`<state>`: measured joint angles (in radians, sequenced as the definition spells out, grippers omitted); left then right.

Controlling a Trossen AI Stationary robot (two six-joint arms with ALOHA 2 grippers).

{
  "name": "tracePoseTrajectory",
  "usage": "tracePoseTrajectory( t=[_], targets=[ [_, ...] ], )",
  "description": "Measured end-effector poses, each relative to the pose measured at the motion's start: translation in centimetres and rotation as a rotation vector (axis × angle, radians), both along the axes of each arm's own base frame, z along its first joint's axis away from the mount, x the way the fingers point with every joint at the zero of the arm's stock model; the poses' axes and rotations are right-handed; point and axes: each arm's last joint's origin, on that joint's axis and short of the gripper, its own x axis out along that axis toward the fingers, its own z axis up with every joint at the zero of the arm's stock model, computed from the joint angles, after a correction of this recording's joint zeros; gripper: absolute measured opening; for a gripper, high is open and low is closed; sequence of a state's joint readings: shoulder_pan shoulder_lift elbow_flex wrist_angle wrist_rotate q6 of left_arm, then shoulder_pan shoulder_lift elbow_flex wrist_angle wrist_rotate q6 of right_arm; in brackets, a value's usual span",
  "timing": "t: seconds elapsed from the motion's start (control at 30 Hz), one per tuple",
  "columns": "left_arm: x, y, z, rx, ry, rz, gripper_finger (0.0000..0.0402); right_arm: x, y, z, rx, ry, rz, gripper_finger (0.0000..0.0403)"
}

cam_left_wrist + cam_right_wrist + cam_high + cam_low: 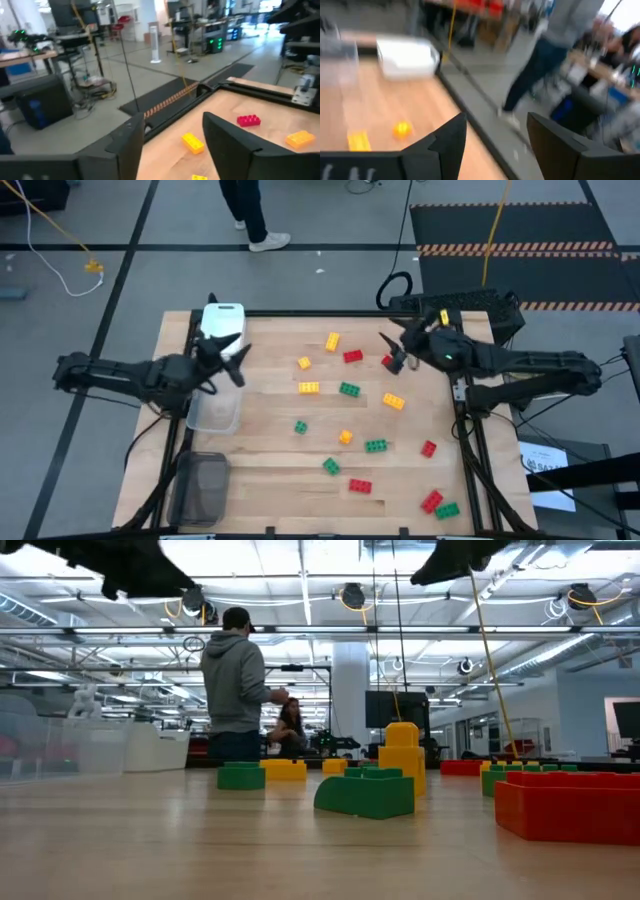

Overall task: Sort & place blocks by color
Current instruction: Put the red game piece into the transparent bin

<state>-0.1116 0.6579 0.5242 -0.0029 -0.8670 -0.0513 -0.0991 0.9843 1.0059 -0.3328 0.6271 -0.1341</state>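
Note:
Several small studded blocks in red, green and yellow/orange lie scattered on the wooden table, among them a yellow one, a green one and a red one. My left gripper is open and empty. It hovers over the table's left part, between the white tray and the clear tray. My right gripper is also open and empty, raised at the far right, just beside a red block. In the low view both arms show only at the top edge.
A dark tray sits at the near left corner. A person stands beyond the table's far edge. The near right corner holds a red block and a green block. Cables run off the far right corner.

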Motion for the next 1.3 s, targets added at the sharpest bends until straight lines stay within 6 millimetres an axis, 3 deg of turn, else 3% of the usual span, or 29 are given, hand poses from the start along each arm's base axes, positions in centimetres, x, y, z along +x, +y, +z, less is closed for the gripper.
tracePoseTrajectory(
  t=[0.2,0.33,0.47,0.6,0.77,0.97,1.13,1.3],
  targets=[
    [4.0,-0.4,-0.4,-0.020,0.089,0.009,0.0236,2.4,-1.8,2.8,0.170,0.254,-0.078,0.0206],
    [5.8,-0.7,0.4,0.014,0.138,0.004,0.0237,3.8,-3.5,2.5,0.306,0.396,-0.111,0.0206],
    [6.4,-1.3,1.6,0.027,0.188,-0.046,0.0237,4.3,-5.0,-0.8,0.453,0.604,-0.186,0.0206],
    [6.1,-2.1,2.2,0.026,0.221,-0.085,0.0237,4.5,-5.5,-4.3,0.493,0.760,-0.218,0.0206],
    [5.7,-2.7,2.4,0.028,0.217,-0.118,0.0237,4.5,-5.6,-8.3,0.505,0.753,-0.226,0.0206],
    [5.7,-2.8,2.4,0.043,0.230,-0.126,0.0237,2.6,-6.8,-13.3,0.563,0.818,-0.312,0.0206],
    [5.7,-2.8,2.4,0.041,0.227,-0.125,0.0237,2.3,-7.6,-15.3,0.706,0.710,-0.228,0.0206],
    [5.7,-2.8,2.4,0.036,0.223,-0.122,0.0237,1.7,-8.4,-15.8,0.734,0.684,-0.240,0.0206]
  ],
)
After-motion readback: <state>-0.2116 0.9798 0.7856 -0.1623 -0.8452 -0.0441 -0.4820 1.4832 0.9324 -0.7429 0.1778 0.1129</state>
